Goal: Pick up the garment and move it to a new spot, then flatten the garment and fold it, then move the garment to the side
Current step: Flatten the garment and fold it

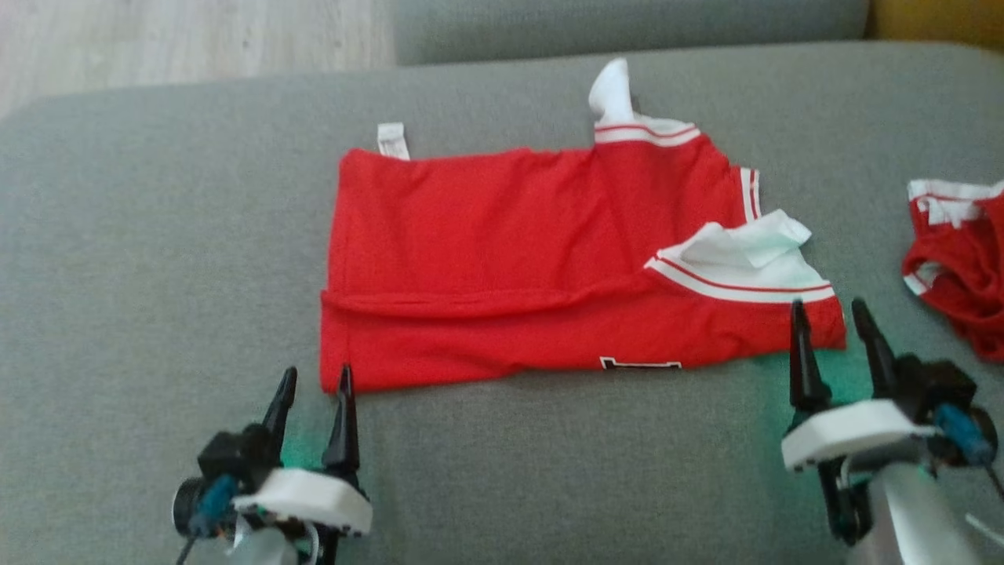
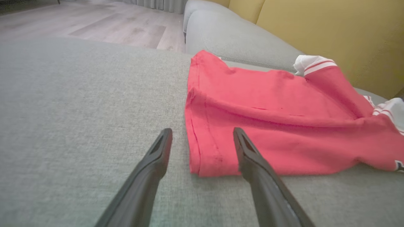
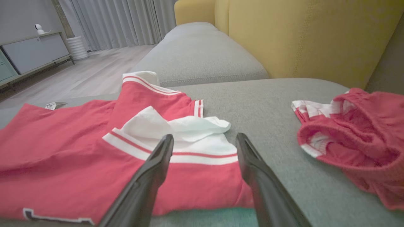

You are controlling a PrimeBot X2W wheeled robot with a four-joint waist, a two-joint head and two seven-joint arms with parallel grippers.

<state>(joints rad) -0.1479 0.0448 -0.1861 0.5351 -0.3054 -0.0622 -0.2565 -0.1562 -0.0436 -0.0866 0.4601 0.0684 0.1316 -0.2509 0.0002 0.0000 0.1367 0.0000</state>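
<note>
Carrier: grey woven sofa cushion [image 1: 157,235]; the word counter does not fit here.
Task thing: red knit jersey with white striped trim [image 1: 502,259], lying mid-cushion, long side across. A lengthways crease runs above its near edge, and one sleeve is turned back to show its white lining.
Left claw [image 1: 318,373]: jaws wide, holding nothing, tips just beside the jersey's near left corner.
Right claw [image 1: 829,306]: jaws wide, empty, tips at the near right corner, by the striped hem.
Why so placed: probably one claw per near corner, so the edge lifts evenly for the next fold.
Stage: flattening looks mostly done, folding seems partway, and the move aside is not yet done.
Open room: broad bare cushion towards the left edge, plus a bare strip along the near edge.
Crowded side: a crumpled red and white garment [image 1: 957,267] near the right edge.
Far edge: a seam against another grey cushion, so little spare room there.
</note>
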